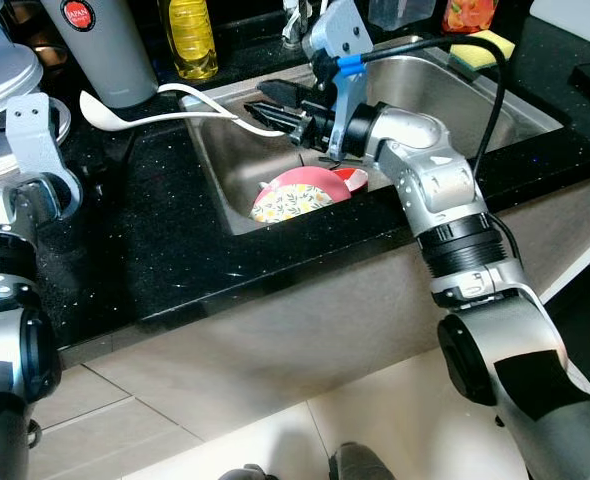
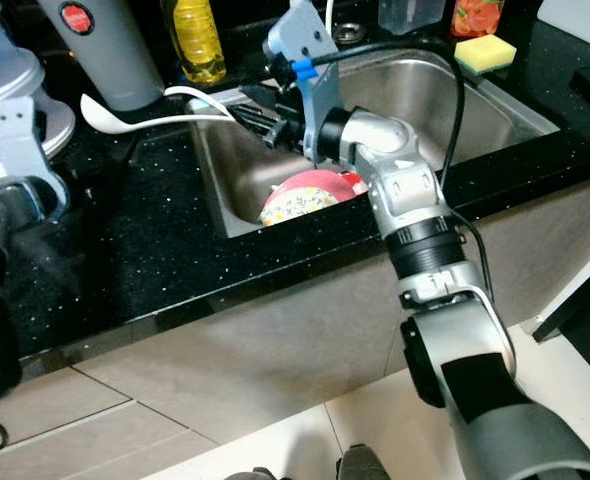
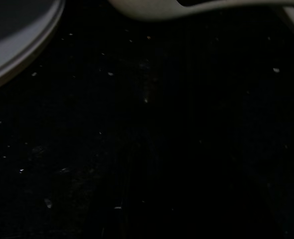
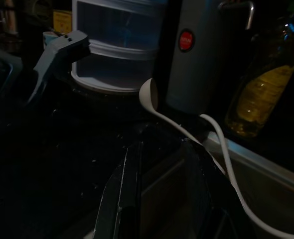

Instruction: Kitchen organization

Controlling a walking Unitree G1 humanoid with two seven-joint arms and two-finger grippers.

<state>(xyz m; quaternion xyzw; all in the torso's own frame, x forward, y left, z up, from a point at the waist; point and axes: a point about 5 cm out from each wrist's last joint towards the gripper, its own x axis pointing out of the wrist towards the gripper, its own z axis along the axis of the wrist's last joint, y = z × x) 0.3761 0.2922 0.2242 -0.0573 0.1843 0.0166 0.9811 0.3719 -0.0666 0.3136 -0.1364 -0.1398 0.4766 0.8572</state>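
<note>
The right tool [image 1: 280,112] hangs over the sink's [image 1: 495,95] left side, fingers seemingly pinching the handle end of a white ladle [image 1: 165,115]. The ladle's bowl lies out on the black counter [image 1: 165,250] beside a grey flask [image 1: 100,45]. It looks light, stiff and smooth, so it may pivot; a hold nearer mid-handle would steady it. The left tool [image 1: 35,140] idles; whether it is spread I cannot tell.

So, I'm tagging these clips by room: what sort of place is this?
A home kitchen, most likely: a steel sink set in a black countertop, a dish-soap bottle and yellow sponge beside it, and dishes in the basin.
</note>
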